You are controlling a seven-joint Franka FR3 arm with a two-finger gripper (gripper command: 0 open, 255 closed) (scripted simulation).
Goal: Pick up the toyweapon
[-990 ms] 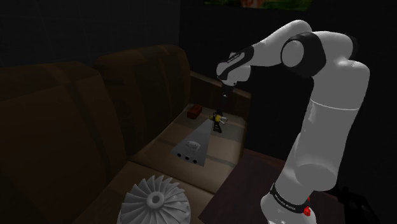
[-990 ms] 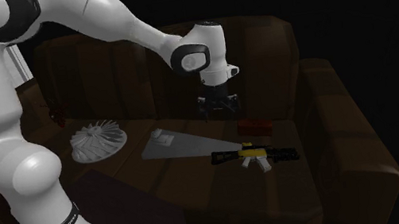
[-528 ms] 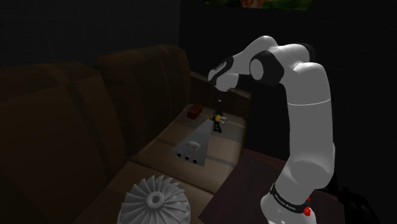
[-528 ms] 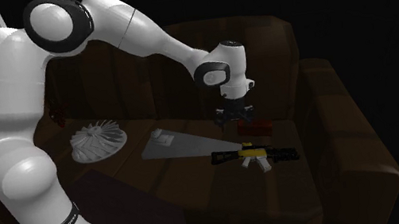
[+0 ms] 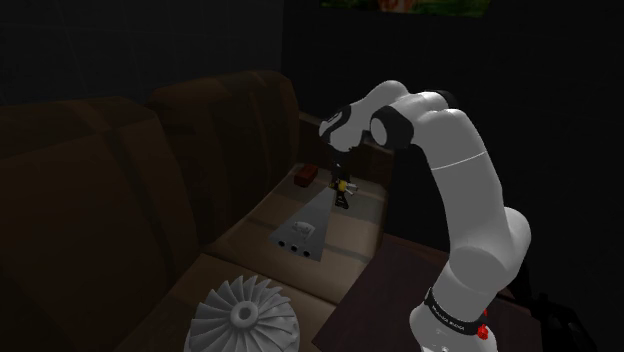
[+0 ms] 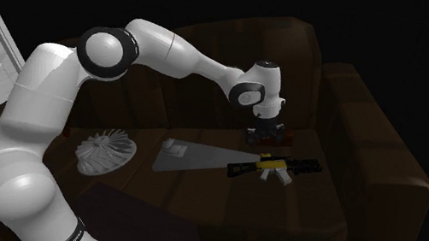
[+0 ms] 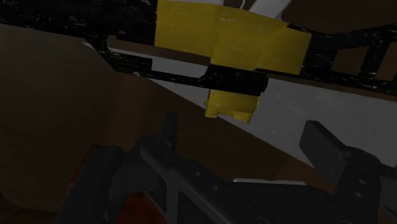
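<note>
White finned wheel (image 5: 243,315), grey wedge-shaped slab (image 5: 305,225), small red block (image 5: 306,176) on brown sofa (image 5: 100,190).

The shoulder view stands beside and a little behind the arm (image 5: 470,190). It looks down along the sofa (image 5: 110,190) seat from its near end toward the far armrest, with the backrest on that view's left. The second exterior view faces the sofa's front edge from a little farther off, with the arm at its left. Both take in the seat, the finned wheel (image 6: 105,150) and the grey sheet (image 6: 201,156). The wrist view looks past the fingers (image 7: 324,143), very close to the toy weapon (image 7: 232,41).
</note>
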